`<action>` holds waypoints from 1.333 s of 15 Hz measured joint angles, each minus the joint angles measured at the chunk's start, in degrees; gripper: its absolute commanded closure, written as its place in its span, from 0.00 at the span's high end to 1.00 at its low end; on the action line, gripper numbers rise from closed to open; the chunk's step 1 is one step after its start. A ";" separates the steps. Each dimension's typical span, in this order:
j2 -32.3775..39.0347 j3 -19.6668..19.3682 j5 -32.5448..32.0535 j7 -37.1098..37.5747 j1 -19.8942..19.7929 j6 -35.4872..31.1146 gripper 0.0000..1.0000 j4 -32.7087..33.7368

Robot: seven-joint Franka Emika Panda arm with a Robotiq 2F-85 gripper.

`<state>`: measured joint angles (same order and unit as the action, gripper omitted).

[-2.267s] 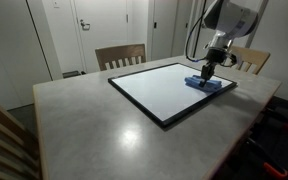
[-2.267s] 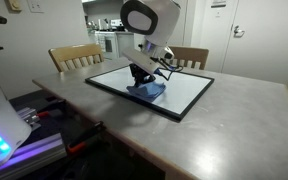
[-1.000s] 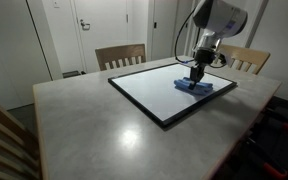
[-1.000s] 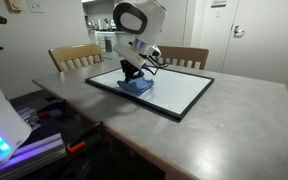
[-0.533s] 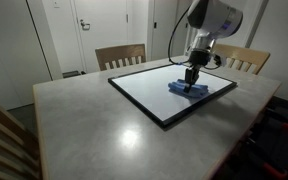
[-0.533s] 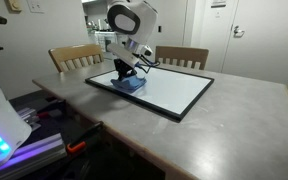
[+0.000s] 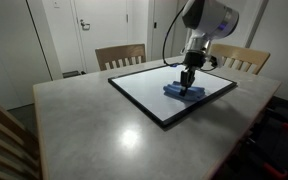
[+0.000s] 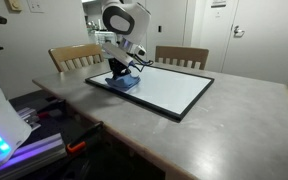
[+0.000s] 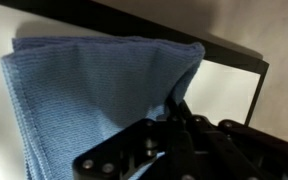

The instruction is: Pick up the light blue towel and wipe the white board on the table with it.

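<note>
The pincer is closed on a fold of the light blue towel and holds it down on the white board. The towel lies on the glossy panel near one corner (the wrist view shows the black frame just beyond it). The board lies flat on the grey table.

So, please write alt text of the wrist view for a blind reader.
A blue towel fills most of the picture, pinched at a fold by the shut black pincer at the bottom. It lies on the white board, whose black frame crosses the top.
</note>
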<state>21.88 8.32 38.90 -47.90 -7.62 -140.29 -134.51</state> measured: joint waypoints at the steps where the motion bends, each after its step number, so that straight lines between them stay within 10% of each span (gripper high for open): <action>1: 0.03 0.28 0.00 0.37 0.29 -0.02 0.01 0.00; 20: 6.69 5.70 -0.27 11.55 7.28 -3.51 0.01 7.79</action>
<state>28.57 14.02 38.63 -36.34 -0.34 -143.80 -126.72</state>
